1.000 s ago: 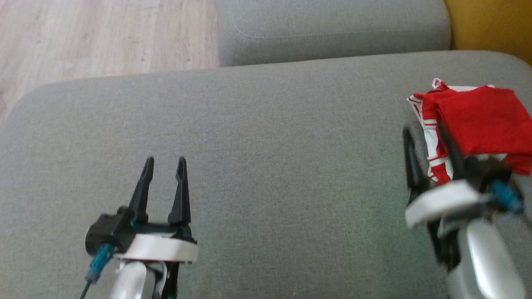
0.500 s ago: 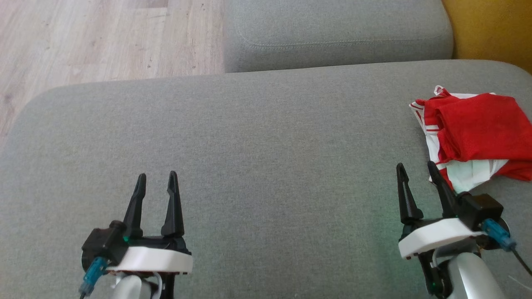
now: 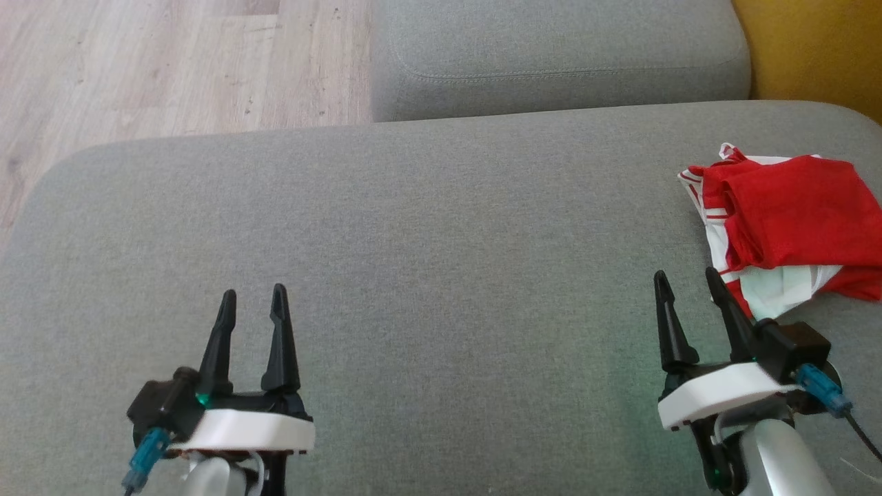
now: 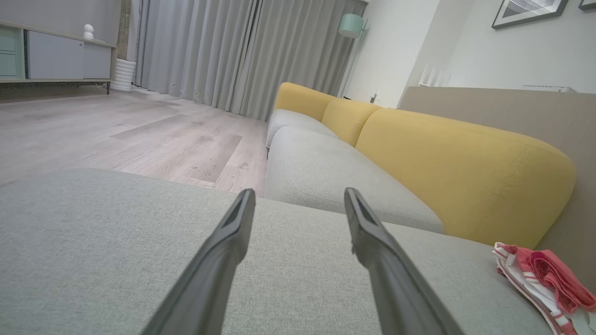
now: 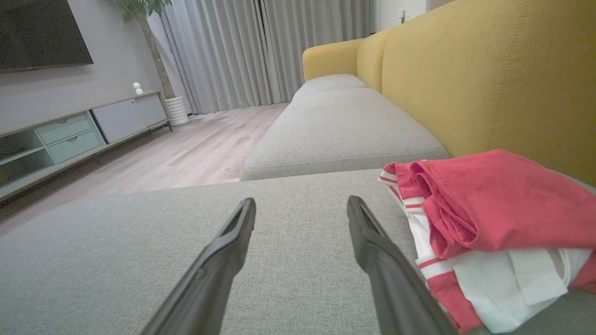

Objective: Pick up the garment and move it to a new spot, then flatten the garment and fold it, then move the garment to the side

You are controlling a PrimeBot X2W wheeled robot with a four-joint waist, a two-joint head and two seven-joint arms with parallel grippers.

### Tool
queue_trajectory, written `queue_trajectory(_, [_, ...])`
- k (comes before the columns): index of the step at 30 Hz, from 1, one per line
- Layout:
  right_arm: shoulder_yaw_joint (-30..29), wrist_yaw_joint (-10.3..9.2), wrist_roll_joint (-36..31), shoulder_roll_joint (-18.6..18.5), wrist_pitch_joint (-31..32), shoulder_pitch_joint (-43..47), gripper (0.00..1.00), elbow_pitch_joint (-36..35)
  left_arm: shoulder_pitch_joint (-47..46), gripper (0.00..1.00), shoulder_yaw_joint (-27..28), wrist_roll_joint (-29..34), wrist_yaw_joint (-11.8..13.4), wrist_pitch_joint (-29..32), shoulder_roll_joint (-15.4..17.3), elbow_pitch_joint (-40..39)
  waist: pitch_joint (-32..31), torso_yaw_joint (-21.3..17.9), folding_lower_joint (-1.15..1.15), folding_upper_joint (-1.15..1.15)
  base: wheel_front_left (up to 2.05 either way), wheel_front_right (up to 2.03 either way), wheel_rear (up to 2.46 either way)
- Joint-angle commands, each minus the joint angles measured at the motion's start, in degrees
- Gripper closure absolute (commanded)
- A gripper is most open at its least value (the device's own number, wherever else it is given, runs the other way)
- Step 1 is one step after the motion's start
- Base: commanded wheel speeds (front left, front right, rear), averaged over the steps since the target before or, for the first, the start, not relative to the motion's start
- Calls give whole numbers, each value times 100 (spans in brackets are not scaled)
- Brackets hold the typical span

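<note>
Red-white garment [image 3: 792,213] on grey sofa seat [image 3: 441,241].
Right claw [image 3: 685,275] spread, just beside it; left claw [image 3: 253,291] spread, well apart.

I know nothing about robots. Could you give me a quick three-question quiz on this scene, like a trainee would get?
1. True or false: the right gripper is holding the garment.
2. The garment lies on: A) a table, B) the cushion, C) a chair.
3. Fill in: the left gripper is ____, with nothing between its fingers.

Key: 1 false; 2 B; 3 open.
</note>
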Motion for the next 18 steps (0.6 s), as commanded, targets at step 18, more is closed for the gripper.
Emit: queue_trajectory(18, [169, -4, 96, 7, -57, -289, 0, -172, -154, 0, 273, -201, -22, -29, 30, -116, 10, 35, 0, 0, 0, 0, 0])
